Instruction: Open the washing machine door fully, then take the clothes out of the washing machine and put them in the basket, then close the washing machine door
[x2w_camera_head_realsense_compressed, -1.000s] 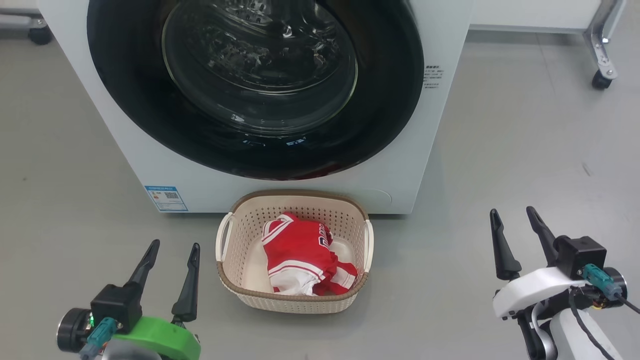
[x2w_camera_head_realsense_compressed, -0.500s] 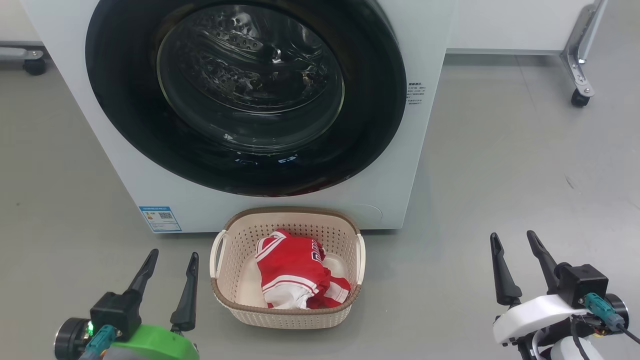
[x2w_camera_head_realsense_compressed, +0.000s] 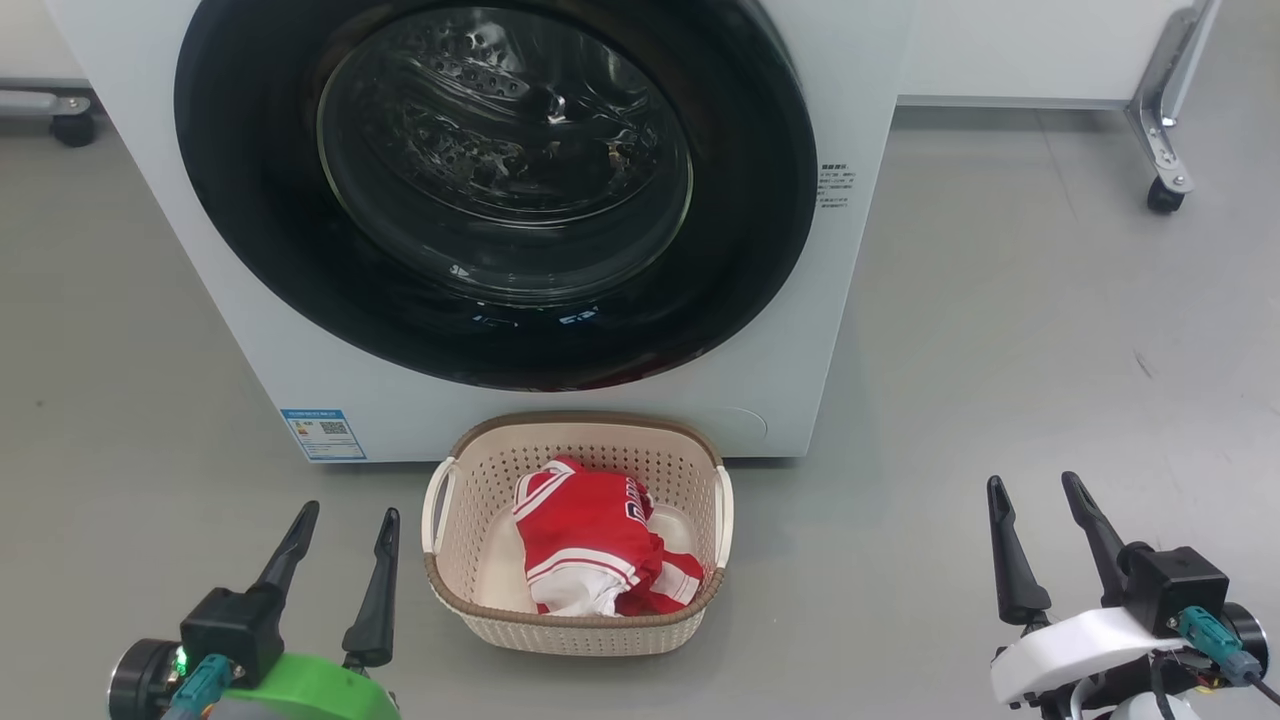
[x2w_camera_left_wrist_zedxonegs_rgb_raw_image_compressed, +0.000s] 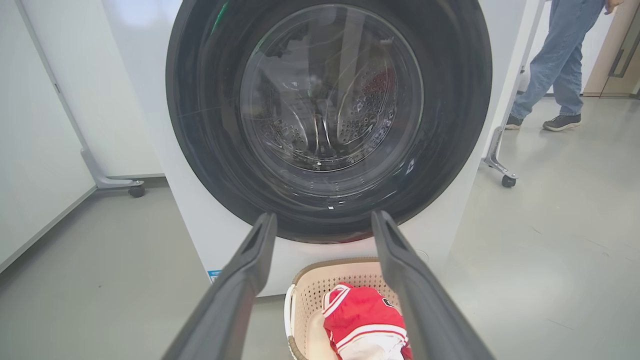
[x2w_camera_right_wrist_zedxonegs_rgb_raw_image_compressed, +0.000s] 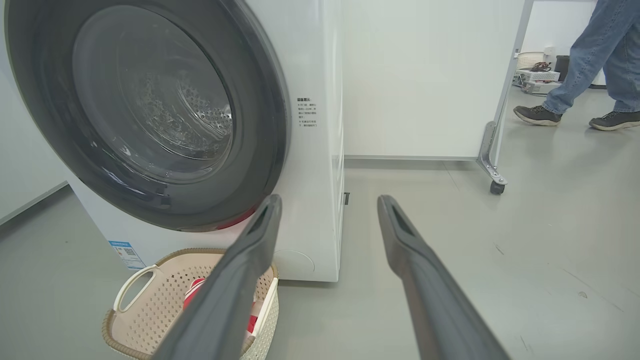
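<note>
Red white-striped clothes (x2w_camera_head_realsense_compressed: 590, 530) lie in the cream perforated plastic basket (x2w_camera_head_realsense_compressed: 575, 638); left gripper (x2w_camera_head_realsense_compressed: 350, 512) and right gripper (x2w_camera_head_realsense_compressed: 1032, 480) flank it, jaws wide, empty.

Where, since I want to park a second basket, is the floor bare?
Bare floor lies between the basket and the right end effector, and narrower beside the left end effector. Crowded: the basket sits close before the washing machine.

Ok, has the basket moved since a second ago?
No. The basket keeps its place before the washing machine, just right of the blue sticker; the whole head view shifted, so the camera moved.
</note>
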